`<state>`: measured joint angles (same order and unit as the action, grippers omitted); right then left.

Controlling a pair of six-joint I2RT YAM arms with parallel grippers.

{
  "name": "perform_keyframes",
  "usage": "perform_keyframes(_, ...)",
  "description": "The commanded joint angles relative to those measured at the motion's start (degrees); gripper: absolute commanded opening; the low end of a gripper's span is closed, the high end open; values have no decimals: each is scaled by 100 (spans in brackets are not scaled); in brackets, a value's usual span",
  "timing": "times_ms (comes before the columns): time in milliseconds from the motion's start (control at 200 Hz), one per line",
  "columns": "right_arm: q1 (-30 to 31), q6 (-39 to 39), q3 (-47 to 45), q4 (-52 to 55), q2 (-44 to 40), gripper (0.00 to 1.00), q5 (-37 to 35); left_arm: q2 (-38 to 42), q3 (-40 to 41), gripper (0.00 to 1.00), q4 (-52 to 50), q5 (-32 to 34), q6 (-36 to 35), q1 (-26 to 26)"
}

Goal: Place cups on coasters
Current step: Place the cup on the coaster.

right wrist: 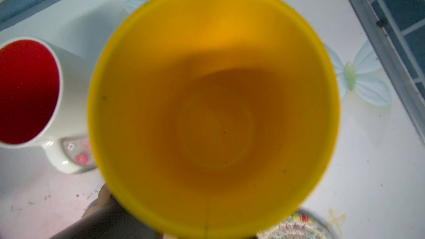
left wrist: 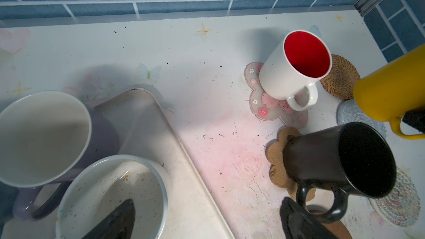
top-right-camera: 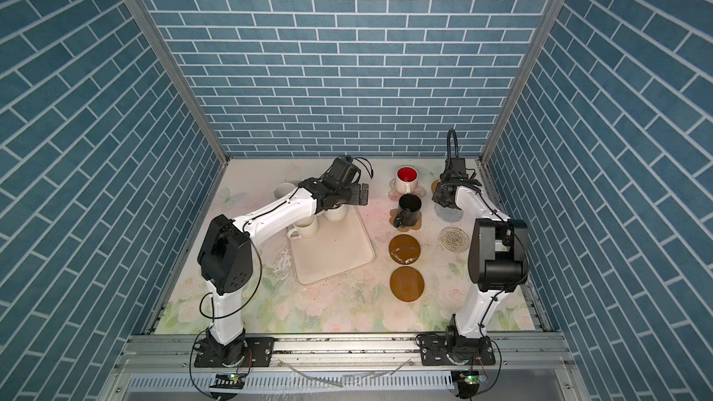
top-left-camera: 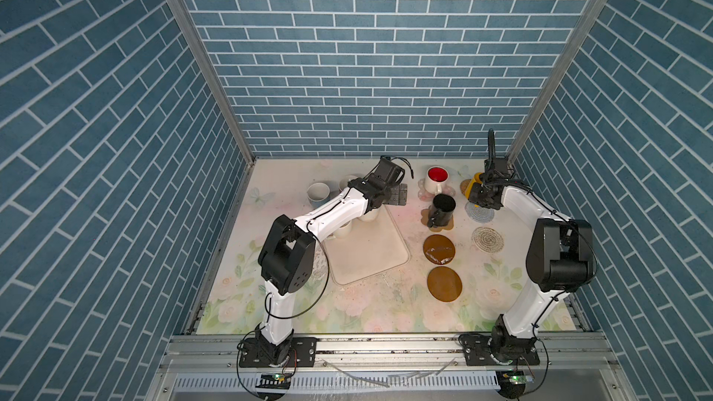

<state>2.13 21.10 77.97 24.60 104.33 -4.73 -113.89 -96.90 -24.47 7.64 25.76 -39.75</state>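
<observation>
Where the yellow mug (right wrist: pixel 213 111) hangs: far right, mouth up, over the rattan coaster (left wrist: pixel 340 77); contact unconfirmed.
Handling: judged rigid glazed ceramic, moderately heavy, slippery, chips if dropped; the handle side gives the surest hold.
Right gripper (top-left-camera: pixel 477 191): closed narrow on the yellow mug at its handle side.
Left gripper (top-left-camera: pixel 398 194): jaws wide, empty, above the tray (top-left-camera: pixel 370 260) at its far end.

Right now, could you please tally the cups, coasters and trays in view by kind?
Cups: 7 (yellow, black, red-lined, pale blue, lavender, two cream)
Coasters: 7 (pink flower, brown paw, rattan, blue woven, whitish spiral, two brown discs)
Tray: 1
Total: 15
</observation>
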Motion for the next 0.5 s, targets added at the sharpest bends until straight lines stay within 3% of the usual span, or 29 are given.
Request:
perform_keyframes(0, -54, -383, 617, -509, 178, 0, -177, -187, -267, 99, 108, -32, -212, -14)
perform_keyframes(495, -55, -773, 1395, -599, 1081, 0, -321, -577, -533, 99, 188, -54, -370, -7)
